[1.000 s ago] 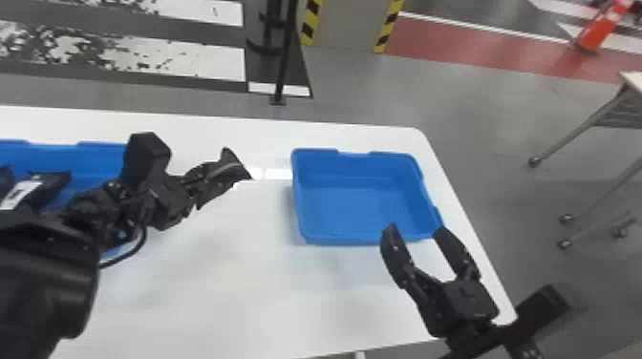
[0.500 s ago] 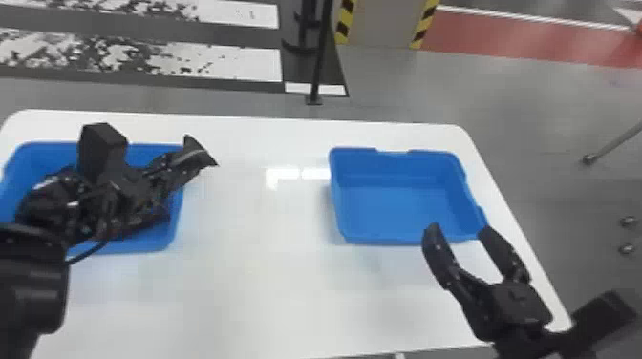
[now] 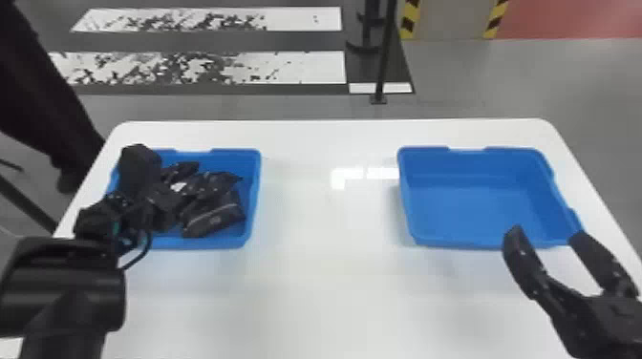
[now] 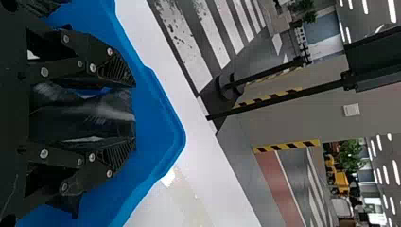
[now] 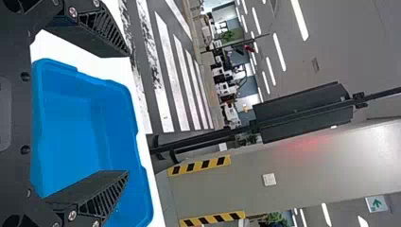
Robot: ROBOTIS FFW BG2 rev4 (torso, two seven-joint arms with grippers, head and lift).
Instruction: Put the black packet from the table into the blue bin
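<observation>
At the left bin, my left gripper (image 3: 191, 190) is over the inside, opening to let go of a black packet (image 3: 220, 182). In the left wrist view, the black packet (image 4: 85, 116) lies between the two ribbed pads of my left gripper (image 4: 132, 118), with the blue bin (image 4: 163, 113) beneath and around it. Other black packets (image 3: 217, 218) rest in the left blue bin (image 3: 219, 242). My right gripper (image 3: 544, 231) stands open at the front edge of the right blue bin (image 3: 477, 238). From the right wrist view, nothing is between the spread fingers of my right gripper (image 5: 127, 113).
Both bins stand on a white table (image 3: 325, 267), with a wide stretch of tabletop between them. The right bin holds nothing visible. Behind the table rises a thin black post (image 3: 386, 57).
The head view has swung left, bringing the whole left bin in. Relative to that bin, my left gripper and its packet have moved left, from past the right rim to inside it.
</observation>
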